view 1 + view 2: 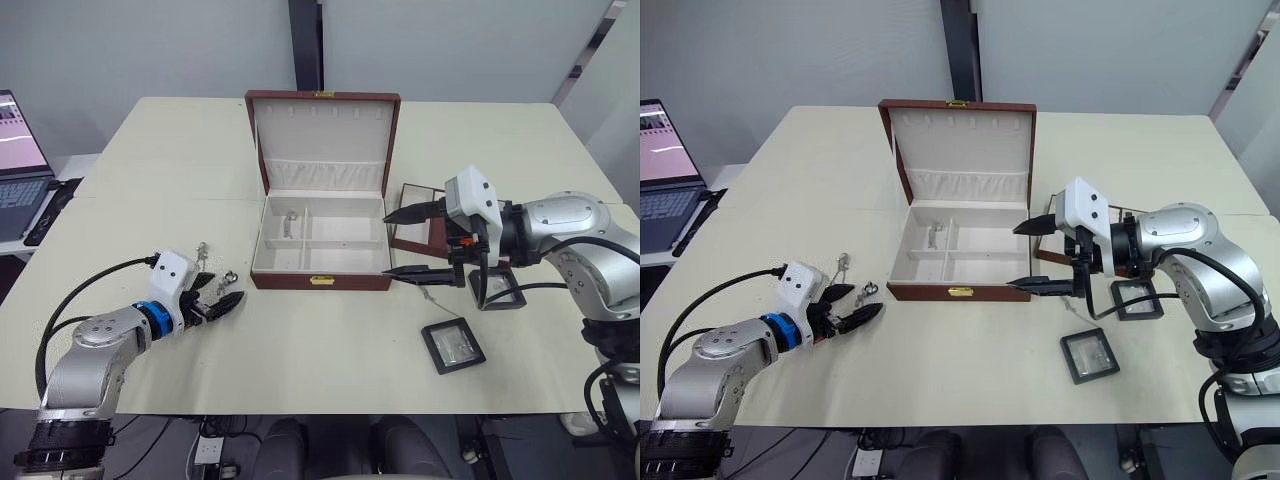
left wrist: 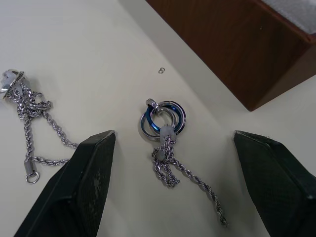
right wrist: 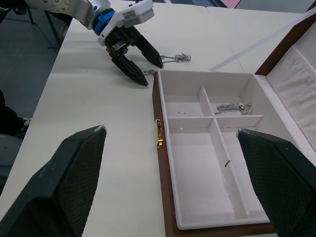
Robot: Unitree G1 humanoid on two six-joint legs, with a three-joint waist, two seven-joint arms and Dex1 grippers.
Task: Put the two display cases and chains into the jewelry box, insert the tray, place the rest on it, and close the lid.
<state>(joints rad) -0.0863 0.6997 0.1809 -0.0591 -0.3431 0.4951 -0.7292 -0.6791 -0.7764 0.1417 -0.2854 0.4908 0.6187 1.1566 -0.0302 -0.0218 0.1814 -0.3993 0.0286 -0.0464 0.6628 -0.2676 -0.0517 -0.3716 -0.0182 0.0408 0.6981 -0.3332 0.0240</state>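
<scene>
Silver chain [image 2: 168,143] between spread left gripper [image 1: 222,301] fingers | right gripper [image 1: 403,243] wide, empty, beside jewelry box [image 1: 320,281]

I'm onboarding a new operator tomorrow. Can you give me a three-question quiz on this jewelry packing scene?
1. True or false: the lid of the jewelry box stands open.
2. Which is already in the box? A) a display case B) a chain C) the tray
3. Fill in: the open left gripper straddles a chain carrying blue-tinted ____.

Key:
1. True.
2. B; both display cases lie on the table near the open right gripper, and the tray is beside the box.
3. Rings.
</scene>
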